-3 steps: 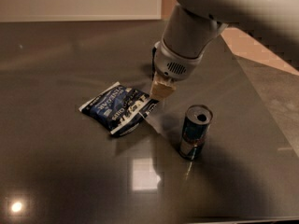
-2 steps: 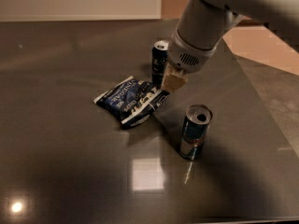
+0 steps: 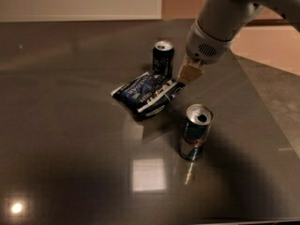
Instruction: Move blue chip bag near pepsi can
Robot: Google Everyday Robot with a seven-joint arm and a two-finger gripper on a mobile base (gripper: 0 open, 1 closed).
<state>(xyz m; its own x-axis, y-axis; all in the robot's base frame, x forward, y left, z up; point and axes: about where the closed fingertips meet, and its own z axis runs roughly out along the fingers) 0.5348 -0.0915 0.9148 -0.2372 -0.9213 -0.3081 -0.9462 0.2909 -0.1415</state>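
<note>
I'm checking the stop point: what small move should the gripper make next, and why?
Probably keep opening and let go. The gripper is releasing the right end of the blue chip bag, which already lies just in front of the pepsi can; the slim can stands apart, nearer the camera.

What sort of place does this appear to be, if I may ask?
Likely an office kitchen: dark glossy counter, silver-teal can, pincer letting go of the blue chip bag beside the pepsi can.
</note>
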